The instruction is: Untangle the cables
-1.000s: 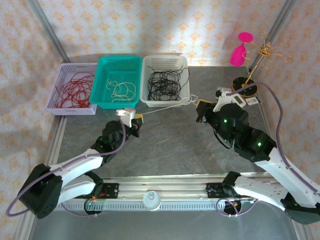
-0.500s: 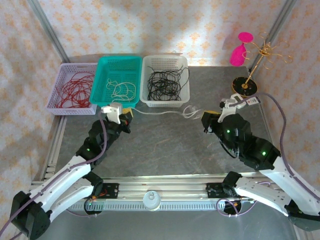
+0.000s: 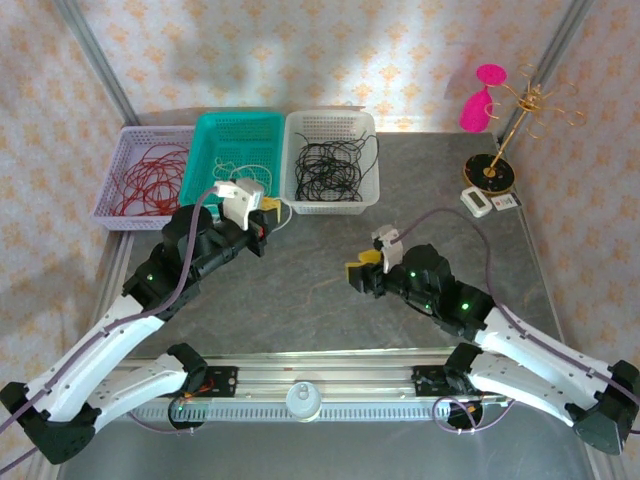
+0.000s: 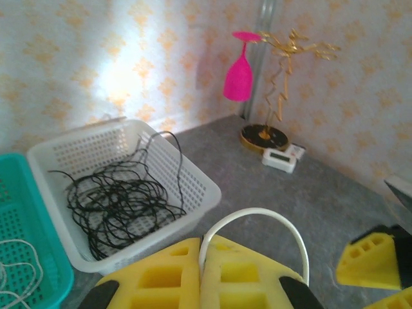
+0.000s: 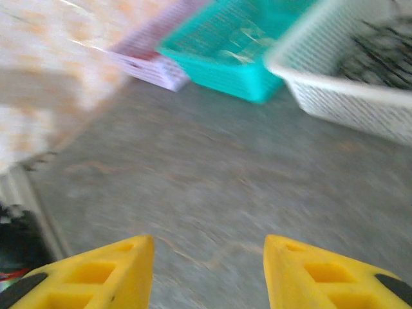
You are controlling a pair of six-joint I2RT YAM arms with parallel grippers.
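Right gripper (image 3: 358, 277) dropped the white cable (image 4: 257, 212) and backed off, jaws apart, empty. Left gripper (image 4: 201, 270) pinches it shut beside teal basket (image 3: 200, 203). Three baskets (image 3: 340, 201): red, white, black cables (image 3: 330, 170).

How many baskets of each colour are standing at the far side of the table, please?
Lilac basket: 1
Teal basket: 1
White basket: 1
Total: 3
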